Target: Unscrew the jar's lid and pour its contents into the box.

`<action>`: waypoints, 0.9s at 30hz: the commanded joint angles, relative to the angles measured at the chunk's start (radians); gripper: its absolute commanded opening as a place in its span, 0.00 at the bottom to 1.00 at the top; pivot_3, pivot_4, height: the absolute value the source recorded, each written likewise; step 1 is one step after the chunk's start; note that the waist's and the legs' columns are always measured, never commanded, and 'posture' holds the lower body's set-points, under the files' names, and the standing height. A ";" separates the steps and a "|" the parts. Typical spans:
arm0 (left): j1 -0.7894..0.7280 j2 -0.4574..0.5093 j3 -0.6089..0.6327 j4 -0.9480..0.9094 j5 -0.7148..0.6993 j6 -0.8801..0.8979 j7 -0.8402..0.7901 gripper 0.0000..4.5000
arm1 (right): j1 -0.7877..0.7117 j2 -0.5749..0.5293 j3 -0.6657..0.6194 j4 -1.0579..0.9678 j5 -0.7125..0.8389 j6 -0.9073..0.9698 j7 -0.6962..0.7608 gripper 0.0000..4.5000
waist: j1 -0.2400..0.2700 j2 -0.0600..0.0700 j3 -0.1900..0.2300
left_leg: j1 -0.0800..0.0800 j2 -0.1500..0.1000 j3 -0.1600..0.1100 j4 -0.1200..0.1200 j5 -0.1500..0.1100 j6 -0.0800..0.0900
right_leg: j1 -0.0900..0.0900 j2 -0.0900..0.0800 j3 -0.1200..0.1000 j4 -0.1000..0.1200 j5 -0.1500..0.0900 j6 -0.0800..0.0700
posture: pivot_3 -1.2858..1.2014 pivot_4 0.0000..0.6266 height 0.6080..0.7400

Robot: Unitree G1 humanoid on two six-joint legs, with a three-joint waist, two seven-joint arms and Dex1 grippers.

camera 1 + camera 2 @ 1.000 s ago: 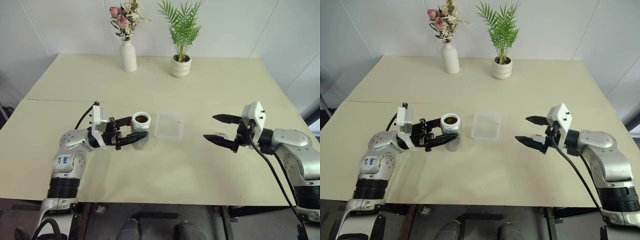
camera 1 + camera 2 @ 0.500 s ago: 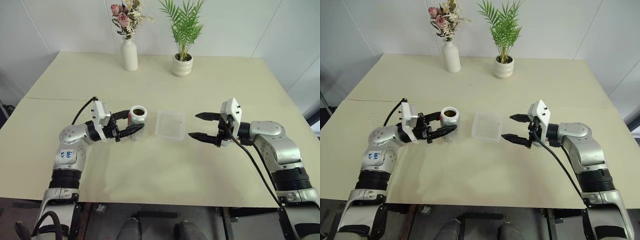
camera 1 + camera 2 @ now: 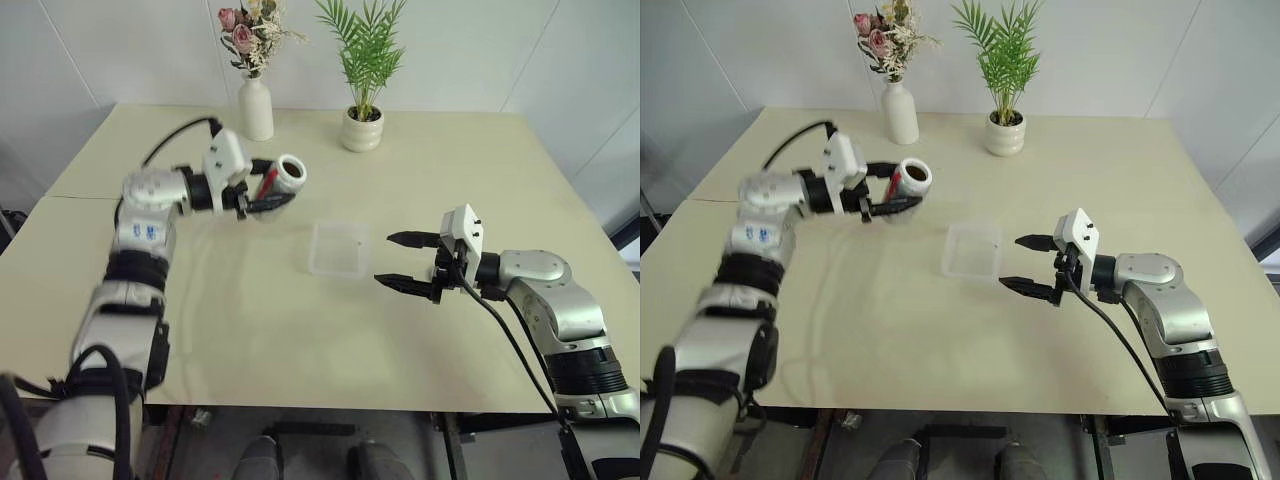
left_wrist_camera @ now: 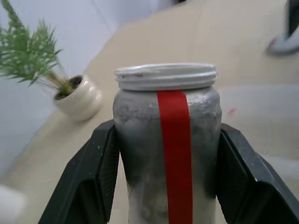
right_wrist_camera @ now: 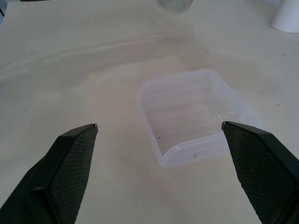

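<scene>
Jar (image 3: 279, 180): small grey cylinder with a red stripe, lid off, mouth open and showing brown contents (image 3: 291, 172) inside. Sits upper left of centre in the left eye view, lifted off the table (image 3: 300, 330) and tipped so the mouth faces right, toward the box. Clamped across its body by the left claw (image 3: 262, 188), one black finger on each side as the left wrist view shows.

Box (image 3: 337, 248): shallow clear tray, centre of frame, flat on the table, below and to the right of the jar and apart from it. The jar's mouth is not yet above it.

Right claw (image 3: 407, 260): spread wide, holding nothing, just right of the box, tips pointing at its right edge without touching.

Vase (image 3: 256, 108) and plant pot (image 3: 361, 131): upper centre, behind the jar, clear of the work.

Handling note, step in hand (pouring): judged best to carry the jar rightward until its mouth hangs over the box's middle before tipping further; roll slowly, keep the mouth low. The light tray may slide; the right claw could steady it.
</scene>
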 commanded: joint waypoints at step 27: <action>-0.442 -0.423 -0.838 0.262 0.979 -0.309 0.356 0.56 | 0.002 0.093 -0.096 0.025 0.025 -0.043 -0.087 1.00 | -0.002 -0.003 0.002 | -0.001 -0.003 0.014 0.001 0.001 -0.002 | -0.012 -0.001 0.019 0.010 -0.004 0.005 | 0.52 0.24 1.00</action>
